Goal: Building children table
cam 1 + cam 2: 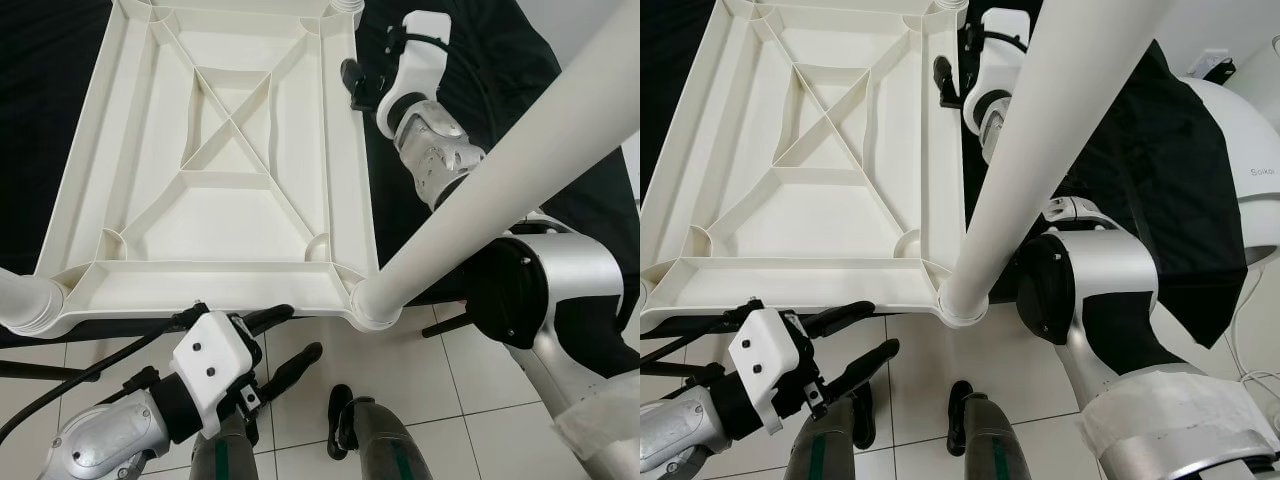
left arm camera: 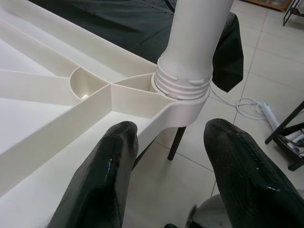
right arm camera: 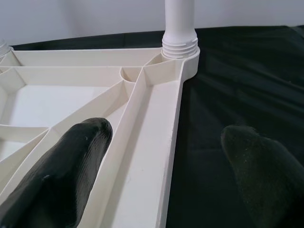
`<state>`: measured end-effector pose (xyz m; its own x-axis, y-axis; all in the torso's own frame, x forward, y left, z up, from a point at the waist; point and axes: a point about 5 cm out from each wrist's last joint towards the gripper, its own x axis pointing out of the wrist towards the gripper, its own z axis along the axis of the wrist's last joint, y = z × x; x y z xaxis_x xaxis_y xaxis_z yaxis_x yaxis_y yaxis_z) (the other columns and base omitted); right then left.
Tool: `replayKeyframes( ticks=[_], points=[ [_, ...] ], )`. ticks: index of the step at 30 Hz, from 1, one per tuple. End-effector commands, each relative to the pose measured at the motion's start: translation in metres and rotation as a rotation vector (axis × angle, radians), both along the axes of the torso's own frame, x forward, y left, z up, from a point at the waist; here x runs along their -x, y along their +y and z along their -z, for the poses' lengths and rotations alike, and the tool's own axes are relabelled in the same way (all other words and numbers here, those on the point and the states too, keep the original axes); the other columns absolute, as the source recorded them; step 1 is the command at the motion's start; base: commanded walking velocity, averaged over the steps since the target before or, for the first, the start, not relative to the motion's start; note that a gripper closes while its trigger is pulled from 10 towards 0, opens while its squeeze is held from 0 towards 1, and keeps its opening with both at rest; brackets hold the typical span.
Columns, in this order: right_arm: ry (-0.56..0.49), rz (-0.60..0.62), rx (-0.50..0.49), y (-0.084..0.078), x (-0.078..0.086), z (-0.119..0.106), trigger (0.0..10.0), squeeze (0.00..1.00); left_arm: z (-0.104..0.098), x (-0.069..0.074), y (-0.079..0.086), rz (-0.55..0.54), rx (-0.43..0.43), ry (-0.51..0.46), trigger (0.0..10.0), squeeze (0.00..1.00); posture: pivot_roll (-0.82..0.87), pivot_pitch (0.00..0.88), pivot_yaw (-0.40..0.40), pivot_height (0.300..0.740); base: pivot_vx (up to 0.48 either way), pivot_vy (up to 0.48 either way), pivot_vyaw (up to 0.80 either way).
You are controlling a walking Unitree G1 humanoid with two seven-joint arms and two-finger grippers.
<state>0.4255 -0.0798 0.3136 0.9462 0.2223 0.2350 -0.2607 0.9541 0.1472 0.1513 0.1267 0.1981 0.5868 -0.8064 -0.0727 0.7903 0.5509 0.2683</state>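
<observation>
A white plastic table top [image 1: 215, 150] lies upside down on a black cloth, its ribs facing up. A white leg [image 1: 500, 170] stands screwed into the near right corner socket [image 2: 183, 102]. Two more legs stand at the near left corner [image 1: 22, 298] and the far right corner [image 3: 179, 21]. My left gripper [image 1: 300, 332] is open and empty, just below the near edge and short of the near right socket. My right gripper [image 1: 353, 85] is open at the table top's right rim, one finger [image 3: 80, 147] over the ribs and the other [image 3: 251, 152] over the cloth.
The black cloth [image 1: 470, 60] covers the support under the table top. Pale floor tiles [image 1: 440, 390] lie below, with my feet [image 1: 345, 420]. A white cable and power strip [image 2: 266, 114] lie on the floor beside black stand legs [image 2: 285, 128]. A white round appliance [image 1: 1245, 160] stands at the right.
</observation>
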Motion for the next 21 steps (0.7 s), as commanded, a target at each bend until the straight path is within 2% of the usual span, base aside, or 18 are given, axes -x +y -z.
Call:
replayKeyframes(
  ticks=[1, 5, 9, 14, 21],
  points=[
    [-0.022, 0.001, 0.017, -0.003, 0.0, 0.0, 10.0, 0.0, 0.001, 0.001, -0.001, 0.004, 0.012, 0.004, 10.0, 0.0, 0.1, 0.308, -0.092, 0.74, 0.0, 0.0, 0.0],
    [-0.069, 0.007, 0.06, -0.003, 0.002, 0.009, 10.0, 0.0, 0.0, -0.002, 0.0, 0.0, 0.018, -0.004, 10.0, 0.0, 0.09, 0.308, -0.089, 0.74, 0.0, 0.0, 0.0],
    [-0.096, 0.017, 0.056, -0.005, 0.003, 0.011, 10.0, 0.0, -0.001, -0.003, 0.0, -0.004, 0.019, -0.007, 10.0, 0.0, 0.09, 0.308, -0.086, 0.74, 0.0, 0.0, 0.0],
    [-0.196, 0.069, 0.074, -0.017, 0.01, 0.025, 10.0, 0.0, -0.001, -0.006, 0.002, -0.011, 0.026, -0.012, 10.0, 0.0, 0.08, 0.305, -0.074, 0.74, 0.0, 0.0, 0.0],
    [-0.262, 0.092, 0.061, -0.026, 0.02, 0.037, 10.0, 0.0, -0.002, -0.01, 0.001, -0.008, 0.038, -0.016, 10.0, 0.0, 0.06, 0.299, -0.07, 0.74, 0.0, 0.0, 0.0]
  ],
)
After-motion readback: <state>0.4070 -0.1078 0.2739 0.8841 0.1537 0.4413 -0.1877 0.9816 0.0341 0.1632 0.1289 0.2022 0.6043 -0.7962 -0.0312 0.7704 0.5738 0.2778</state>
